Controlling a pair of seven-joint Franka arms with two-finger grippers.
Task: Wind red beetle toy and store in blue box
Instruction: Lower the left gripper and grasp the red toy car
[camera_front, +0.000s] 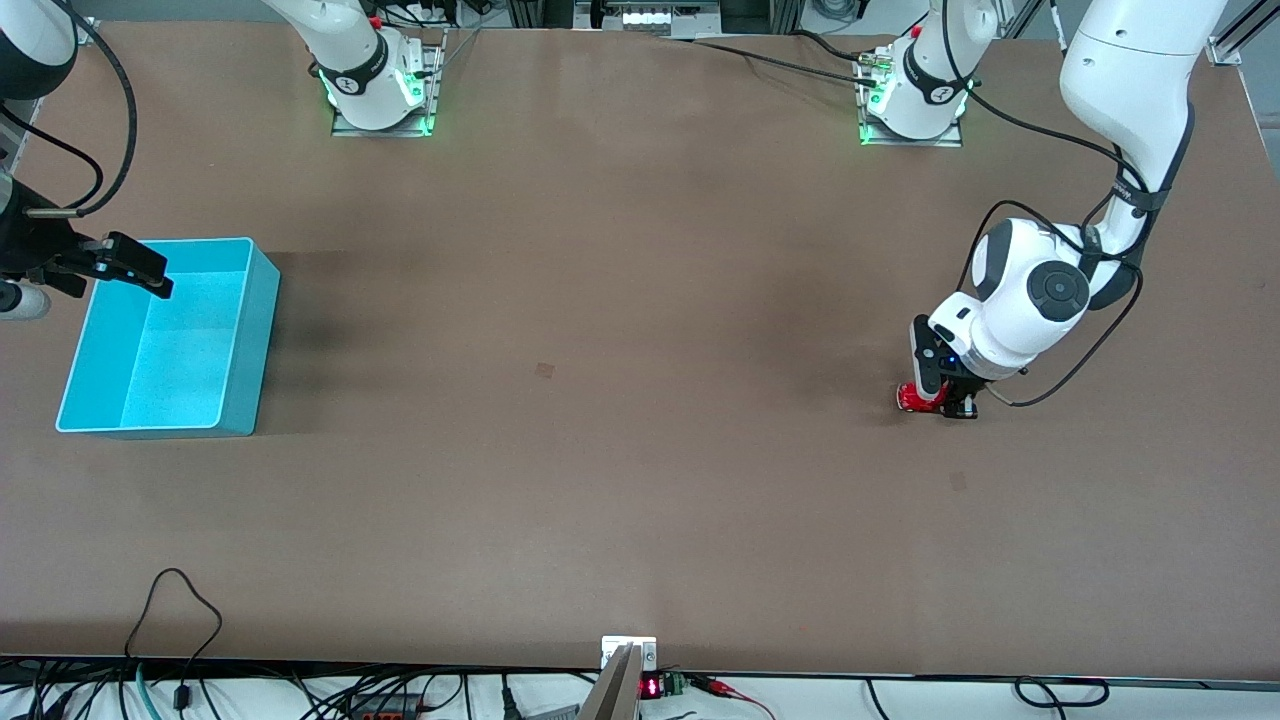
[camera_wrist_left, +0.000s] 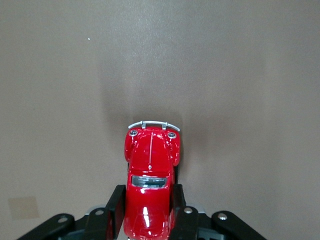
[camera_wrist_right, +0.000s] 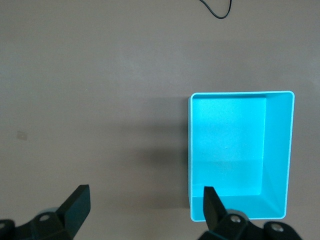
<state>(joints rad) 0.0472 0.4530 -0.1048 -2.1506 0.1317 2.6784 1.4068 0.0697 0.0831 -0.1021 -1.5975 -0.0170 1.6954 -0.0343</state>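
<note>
The left gripper clamps its fingers on the flanks of the single glossy red beetle-shaped toy car, likely light, rigid and slippery, on the brown desk toward the left arm's end. The right gripper, fingers spread, waits over the one lidless cyan plastic box.

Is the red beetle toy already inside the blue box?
No, the red beetle toy sits on the table in the left gripper, while the blue box holds nothing.
</note>
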